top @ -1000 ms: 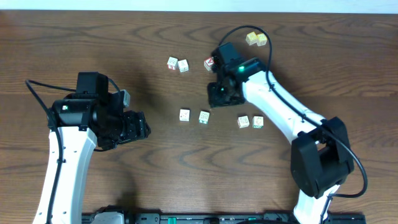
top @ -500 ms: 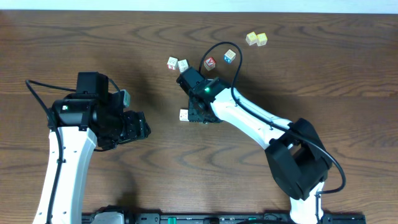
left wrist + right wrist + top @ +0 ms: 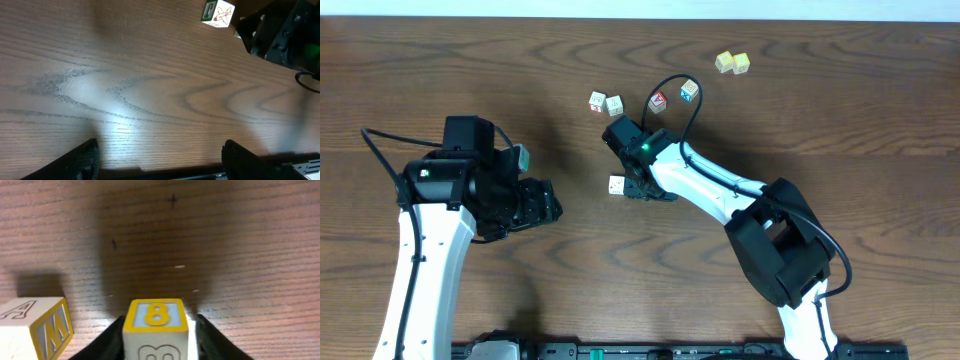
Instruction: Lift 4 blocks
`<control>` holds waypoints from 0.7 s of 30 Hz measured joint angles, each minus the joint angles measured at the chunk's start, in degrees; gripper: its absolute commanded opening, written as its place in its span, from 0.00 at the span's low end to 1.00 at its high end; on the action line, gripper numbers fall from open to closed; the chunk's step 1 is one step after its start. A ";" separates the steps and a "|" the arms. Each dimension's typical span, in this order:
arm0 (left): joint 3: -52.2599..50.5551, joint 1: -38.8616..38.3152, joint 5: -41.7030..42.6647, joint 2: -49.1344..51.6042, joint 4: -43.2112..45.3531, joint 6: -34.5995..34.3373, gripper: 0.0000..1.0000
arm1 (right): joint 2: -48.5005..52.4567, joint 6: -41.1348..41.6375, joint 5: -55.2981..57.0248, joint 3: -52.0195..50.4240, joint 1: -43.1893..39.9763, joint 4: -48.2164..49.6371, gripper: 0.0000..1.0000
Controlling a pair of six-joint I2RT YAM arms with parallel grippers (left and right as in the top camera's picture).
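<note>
Right arm (image 3: pixel 710 190) has come lower and a little left since a second ago, from near the red-faced cube (image 3: pixel 658 100) down to the row of white blocks; left arm hasn't budged. Right gripper (image 3: pixel 642 186) is now low over the block with the 8 (image 3: pixel 156 322), with one finger on each side in the right wrist view, very close to its faces. Can't tell if they actually pinch yet. That block looks flat on the wood, not lifted. Second white block (image 3: pixel 617 184) sits just beside it, toward the left arm, free and untouched; it also shows at the top of the left wrist view. Other two white blocks of the row aren't visible now, since the right arm lies over where they were a second ago. Left gripper (image 3: pixel 160 150) hovers well apart from everything, fingers spread wide, nothing between them. Red-faced cube, blue cube (image 3: pixel 690 90) and yellow cubes (image 3: pixel 725 62) up top are not targets. Progress call: another grasp is being set up and no block is off the table in these views. Next lift looks to be the 8 block.
</note>
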 measured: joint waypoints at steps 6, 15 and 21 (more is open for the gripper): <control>0.00 0.00 0.00 0.00 0.00 0.00 0.79 | 0.00 -0.31 0.09 -0.02 -0.17 -0.37 0.28; 0.00 0.00 -0.02 0.00 0.00 0.00 0.79 | -0.11 -6.43 -3.96 0.39 -3.82 -5.60 0.28; 0.00 0.00 0.00 0.00 0.00 0.00 0.79 | -0.15 -13.64 -8.74 0.55 -8.94 -11.02 0.28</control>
